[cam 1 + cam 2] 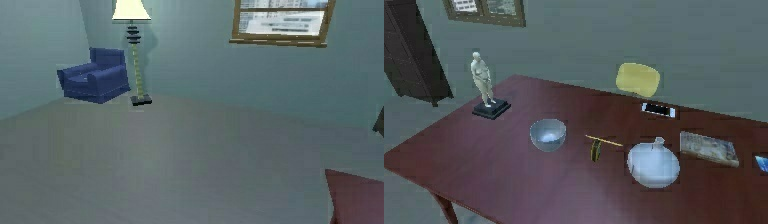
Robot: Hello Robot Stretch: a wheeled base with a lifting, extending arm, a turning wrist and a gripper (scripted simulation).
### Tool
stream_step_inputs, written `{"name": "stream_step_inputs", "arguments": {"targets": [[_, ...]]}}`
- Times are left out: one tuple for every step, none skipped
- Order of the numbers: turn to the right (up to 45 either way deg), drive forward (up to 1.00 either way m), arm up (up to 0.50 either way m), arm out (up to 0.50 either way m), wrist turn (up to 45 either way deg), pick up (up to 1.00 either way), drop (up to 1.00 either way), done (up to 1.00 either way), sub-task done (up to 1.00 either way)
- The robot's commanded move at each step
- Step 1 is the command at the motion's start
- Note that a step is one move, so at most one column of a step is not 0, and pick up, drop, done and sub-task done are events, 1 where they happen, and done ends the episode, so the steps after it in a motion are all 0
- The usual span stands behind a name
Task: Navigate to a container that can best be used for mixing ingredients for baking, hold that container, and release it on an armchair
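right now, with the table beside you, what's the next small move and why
Probably roll the base forward a little. The grey bowl stands on the dark red table left of the arm side view's middle, so it likely lies slightly ahead of the arm's line of reach. Lining up first should make the reach straighter. The blue armchair can wait.
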Motion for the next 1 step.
{"name": "stream_step_inputs", "arguments": {"targets": [[0.0, 0.0, 0.5, 0.0, 0.0, 0.0, 0.0, 0.0, 0.0]]}}
